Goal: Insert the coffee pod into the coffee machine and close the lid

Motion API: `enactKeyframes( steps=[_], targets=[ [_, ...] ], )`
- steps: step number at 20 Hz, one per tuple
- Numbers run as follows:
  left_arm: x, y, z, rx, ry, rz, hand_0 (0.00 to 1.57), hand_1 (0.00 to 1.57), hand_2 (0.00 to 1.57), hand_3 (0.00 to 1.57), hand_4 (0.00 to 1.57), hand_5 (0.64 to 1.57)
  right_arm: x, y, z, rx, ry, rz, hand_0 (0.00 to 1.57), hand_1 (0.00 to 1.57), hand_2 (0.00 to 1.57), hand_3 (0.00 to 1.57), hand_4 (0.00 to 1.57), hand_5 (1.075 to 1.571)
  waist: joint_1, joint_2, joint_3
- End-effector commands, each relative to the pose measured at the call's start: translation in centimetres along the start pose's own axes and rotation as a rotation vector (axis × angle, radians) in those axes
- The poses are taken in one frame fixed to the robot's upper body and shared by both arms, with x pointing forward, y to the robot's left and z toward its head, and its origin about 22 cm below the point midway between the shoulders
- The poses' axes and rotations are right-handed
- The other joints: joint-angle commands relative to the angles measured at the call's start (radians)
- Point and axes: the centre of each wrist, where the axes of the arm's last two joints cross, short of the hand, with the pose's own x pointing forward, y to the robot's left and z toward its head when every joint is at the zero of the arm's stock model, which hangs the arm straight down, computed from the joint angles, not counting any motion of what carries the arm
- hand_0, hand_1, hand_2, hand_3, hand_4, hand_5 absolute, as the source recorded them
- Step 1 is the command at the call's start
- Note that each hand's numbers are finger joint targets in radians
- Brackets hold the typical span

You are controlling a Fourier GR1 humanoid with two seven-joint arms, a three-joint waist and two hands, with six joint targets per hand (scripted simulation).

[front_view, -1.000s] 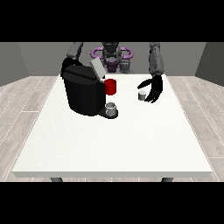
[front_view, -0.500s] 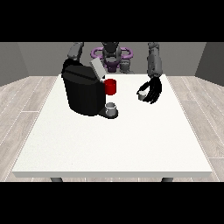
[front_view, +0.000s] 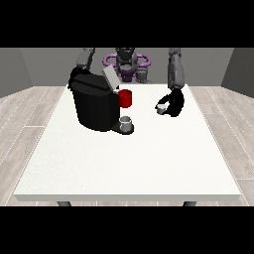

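Front view across the large white surface [front_view: 124, 163]. The robot hand at the view's right [front_view: 173, 103] now sits lower and closer in than a second ago, when it was held out to the side of the small pale cylindrical coffee pod [front_view: 161, 108] with its fingers spread. Its black fingers now curl around the pod, which shows at the side of the hand facing the machine; the pod appears to be gripped, though at this distance it cannot be told whether it has left the surface or still rests on it. The pod lies well apart from the black boxy coffee machine [front_view: 94, 106], to that machine's side toward the view's right.

The machine's grey lid [front_view: 110, 78] stands tilted open, as it did a second ago, so the pod chamber is ready to receive. A red cylindrical cup [front_view: 125, 98] sits just beside the machine's upper front, and a small grey cup [front_view: 126, 121] rests on the drip base below it; neither has moved. The robot hand at the view's left [front_view: 75, 75] is mostly hidden behind the machine, and its fingers cannot be made out.

Judged from this, the grasp step is nearly complete; carrying the pod to the open chamber and closing the lid remain.
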Motion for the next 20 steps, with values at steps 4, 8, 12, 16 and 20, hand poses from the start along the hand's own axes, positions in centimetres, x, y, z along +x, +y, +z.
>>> enactKeyframes(
  steps=[4, 8, 12, 16, 20],
  targets=[
    [1.3, 0.9, -1.0, -0.037, -0.105, 0.032, 1.42, 1.42, 1.46, 1.42, 0.56, 1.571, 0.1, -0.9, -0.4, -0.029, 0.038, -0.037, 0.0, 0.0, 0.0, 0.0, 0.44, 1.571, 0.003, -0.035, -0.0012],
    [5.6, 0.1, -2.1, -0.085, -0.187, 0.023, 1.4, 1.4, 1.42, 1.36, 0.6, 1.571, -3.9, -3.1, 1.0, -0.02, 0.117, -0.004, 0.0, 0.0, 0.0, 0.0, 0.49, 1.571, 0.045, -0.104, -0.0002],
    [7.4, 4.4, -3.8, -0.085, -0.215, 0.029, 1.29, 1.29, 1.36, 1.34, 0.56, 1.571, -2.6, -0.7, 0.0, -0.014, 0.119, 0.001, 0.0, 0.0, 0.0, 0.0, 0.44, 1.571, 0.037, -0.112, -0.0007],
    [9.9, 4.8, -4.3, -0.091, -0.279, 0.019, 1.23, 1.23, 1.32, 1.29, 0.57, 1.571, -2.6, -1.3, -0.4, 0.011, 0.129, -0.02, 0.0, 0.0, 0.0, 0.0, 0.49, 1.571, 0.021, -0.13, -0.0008],
    [11.4, 6.4, -4.9, -0.087, -0.273, 0.002, 1.25, 1.25, 1.33, 1.29, 0.56, 1.571, -1.9, -1.8, -0.9, -0.009, 0.128, -0.03, 0.0, 0.0, 0.0, 0.0, 0.48, 1.571, 0.005, -0.149, -0.0008]
  ],
)
